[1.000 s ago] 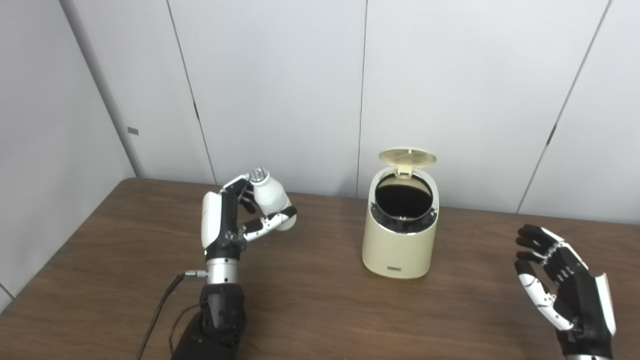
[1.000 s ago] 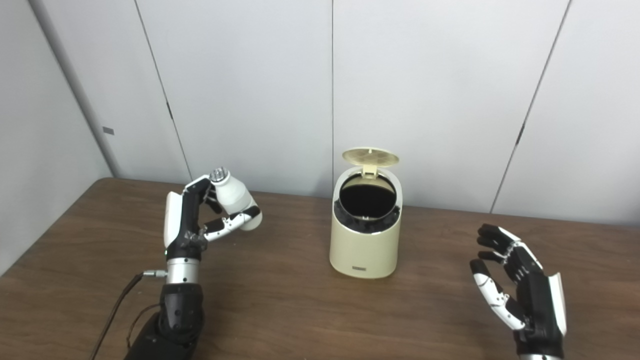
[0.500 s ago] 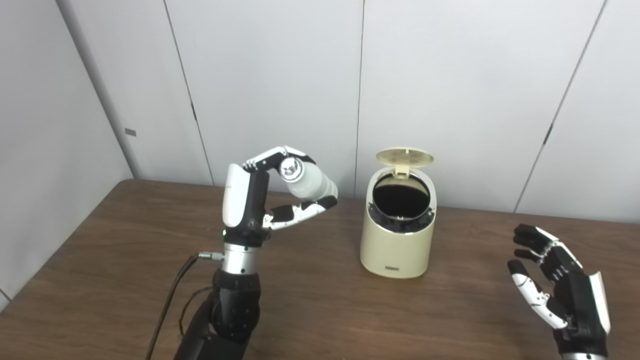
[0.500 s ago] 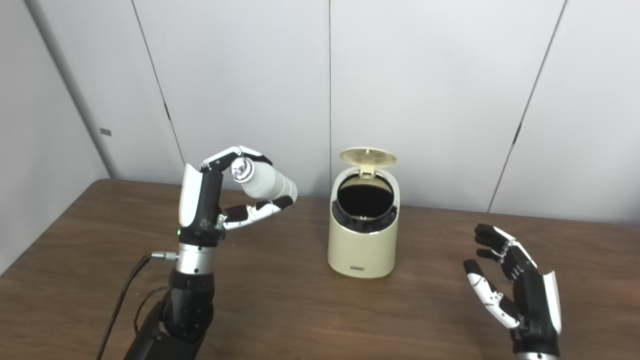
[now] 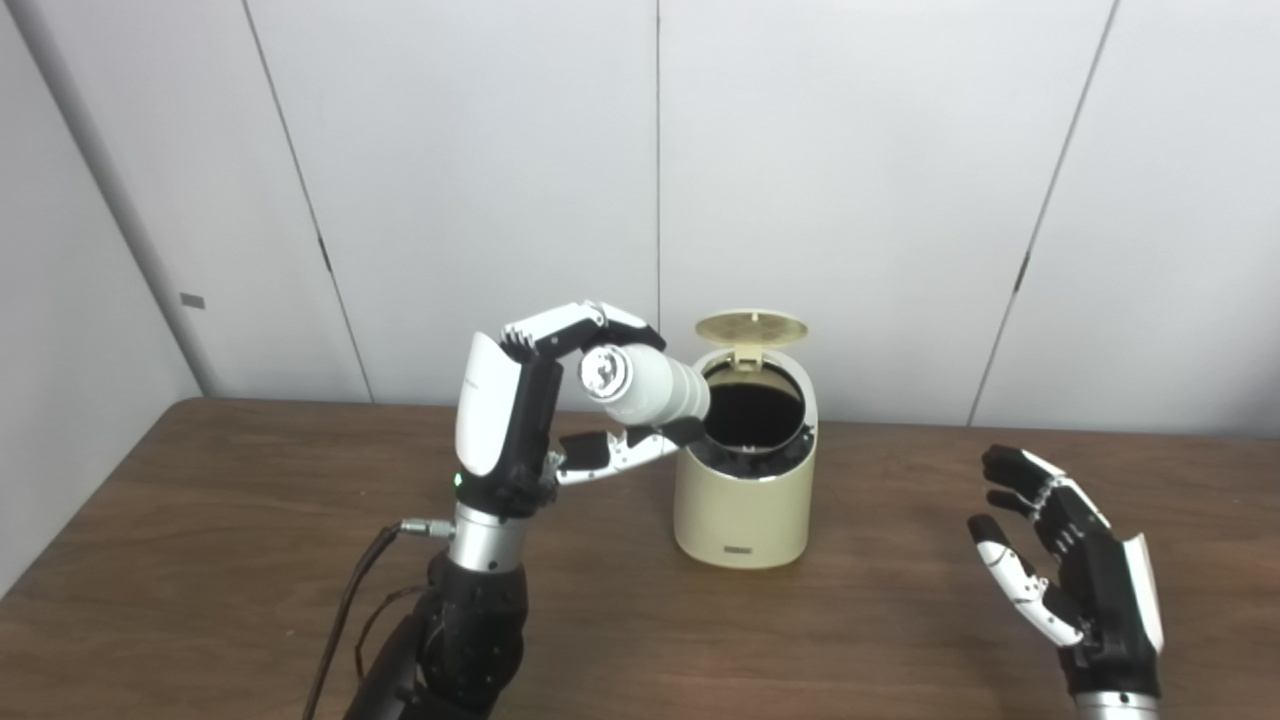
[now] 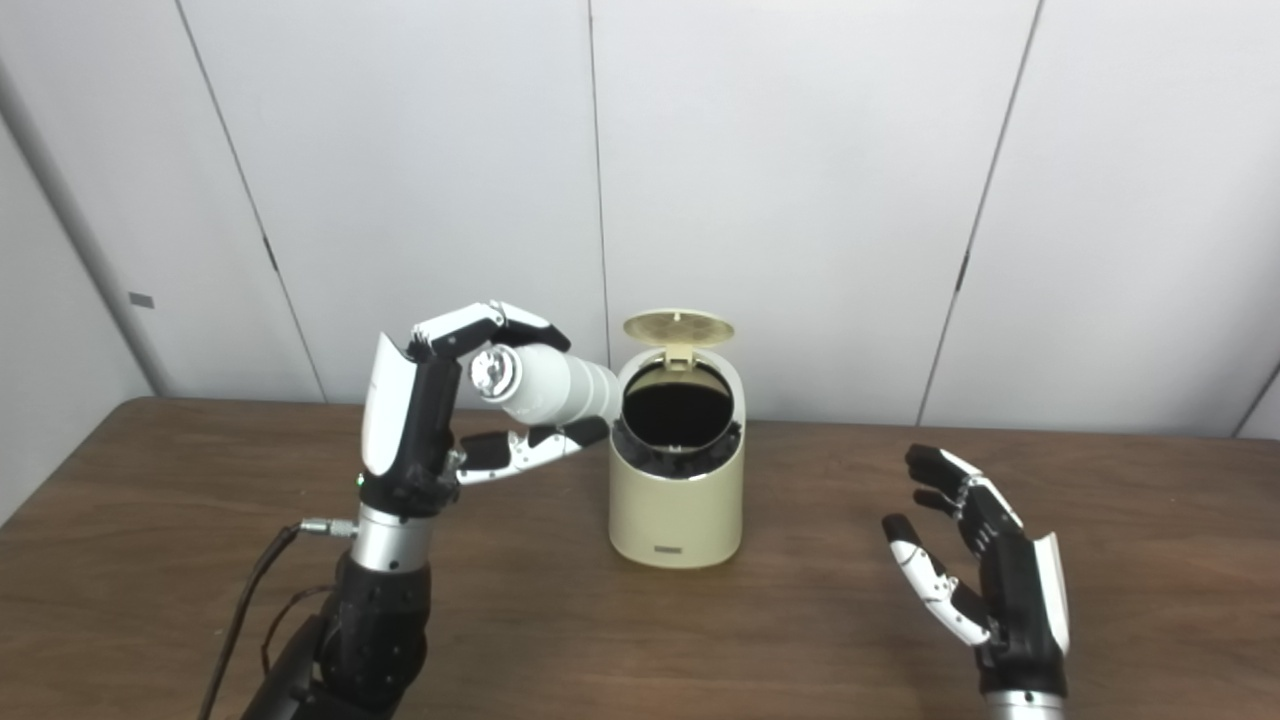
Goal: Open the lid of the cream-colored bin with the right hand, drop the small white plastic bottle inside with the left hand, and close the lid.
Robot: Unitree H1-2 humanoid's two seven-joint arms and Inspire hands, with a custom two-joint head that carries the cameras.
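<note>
The cream-colored bin stands on the brown table with its round lid flipped up at the back, showing a dark inside. My left hand is shut on the small white plastic bottle, which lies tilted with its silver cap toward me and its base at the bin's left rim. My right hand hovers open, palm inward, to the right of the bin and well apart from it.
The wooden table runs back to a grey panelled wall. A black cable hangs from my left wrist over the table's front.
My left hand has carried the bottle to the right, up to the bin's left rim, tilting it flatter. The camera has turned, shifting the whole scene left. My right hand stays open.
</note>
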